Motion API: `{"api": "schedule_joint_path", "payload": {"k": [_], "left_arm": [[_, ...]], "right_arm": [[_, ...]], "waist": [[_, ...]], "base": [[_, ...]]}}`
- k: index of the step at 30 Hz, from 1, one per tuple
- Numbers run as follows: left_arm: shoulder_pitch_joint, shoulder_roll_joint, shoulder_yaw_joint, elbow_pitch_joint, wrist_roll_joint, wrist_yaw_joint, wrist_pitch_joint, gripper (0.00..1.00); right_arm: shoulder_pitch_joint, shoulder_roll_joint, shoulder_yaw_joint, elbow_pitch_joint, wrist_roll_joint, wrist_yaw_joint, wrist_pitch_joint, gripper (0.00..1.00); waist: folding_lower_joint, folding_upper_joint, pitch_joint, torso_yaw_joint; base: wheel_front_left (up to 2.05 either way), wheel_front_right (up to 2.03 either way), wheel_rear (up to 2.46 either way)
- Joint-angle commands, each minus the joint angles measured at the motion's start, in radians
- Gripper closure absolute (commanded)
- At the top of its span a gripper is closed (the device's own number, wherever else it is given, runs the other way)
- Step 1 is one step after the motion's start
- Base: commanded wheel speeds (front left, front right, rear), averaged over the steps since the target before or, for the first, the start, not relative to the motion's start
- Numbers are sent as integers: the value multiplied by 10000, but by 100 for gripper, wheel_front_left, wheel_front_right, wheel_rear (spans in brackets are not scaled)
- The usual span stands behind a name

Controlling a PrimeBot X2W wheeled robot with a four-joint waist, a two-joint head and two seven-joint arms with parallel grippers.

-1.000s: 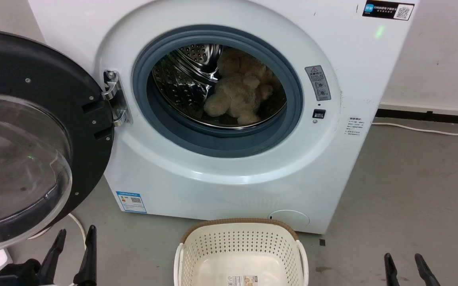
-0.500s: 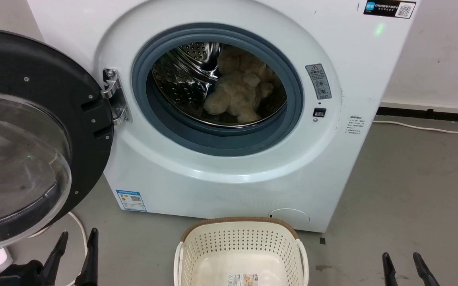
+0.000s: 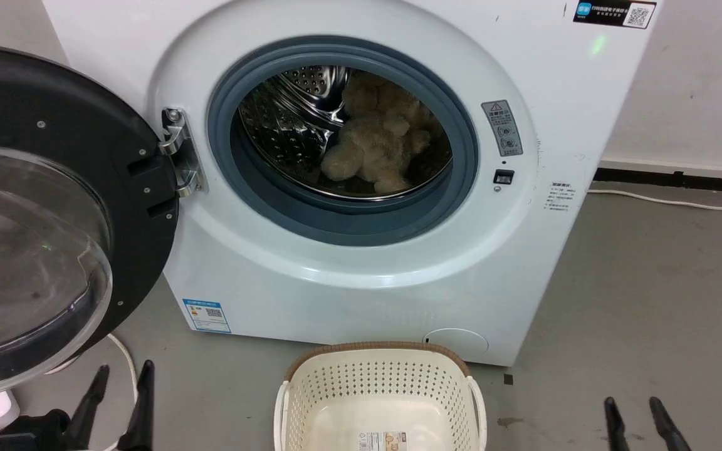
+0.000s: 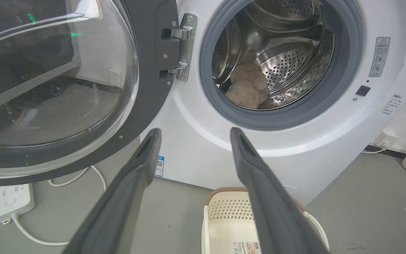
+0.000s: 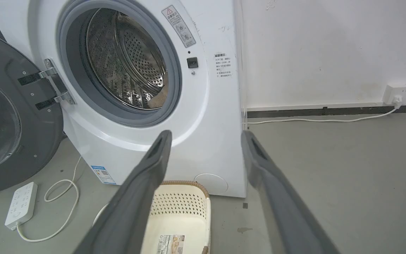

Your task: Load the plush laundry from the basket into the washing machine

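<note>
Inside the drum [image 3: 286,138], at upper centre of the head view, the plush laundry [image 3: 373,156] lies heaped against the perforated steel, behind the grey seal [image 3: 348,222] of the washing machine [image 3: 336,294]. Its glass door [image 3: 54,113] stands swung wide at frame left. At bottom centre the basket [image 3: 380,382] sits on the floor [image 3: 649,282] just before the machine, a label [image 3: 383,441] showing on its bare bottom. Low left, the left gripper [image 3: 125,369] has its fingers spread, holding nothing; low right, the right gripper [image 3: 632,404] likewise.
</note>
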Motion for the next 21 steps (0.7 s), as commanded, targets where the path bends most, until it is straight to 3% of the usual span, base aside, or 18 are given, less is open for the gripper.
{"api": "schedule_joint_path", "payload": {"k": [1, 21], "left_arm": [[-2, -6, 1, -1, 7, -1, 4, 100], [-165, -587, 270, -80, 911, -105, 352, 100]], "right_arm": [[-4, 0, 1, 3, -3, 0, 3, 100], [-420, -2, 53, 87, -306, 1, 345, 100]], "waist": [[0, 0, 0, -1], [0, 0, 53, -81]], "base": [[0, 0, 0], [0, 0, 0]]}}
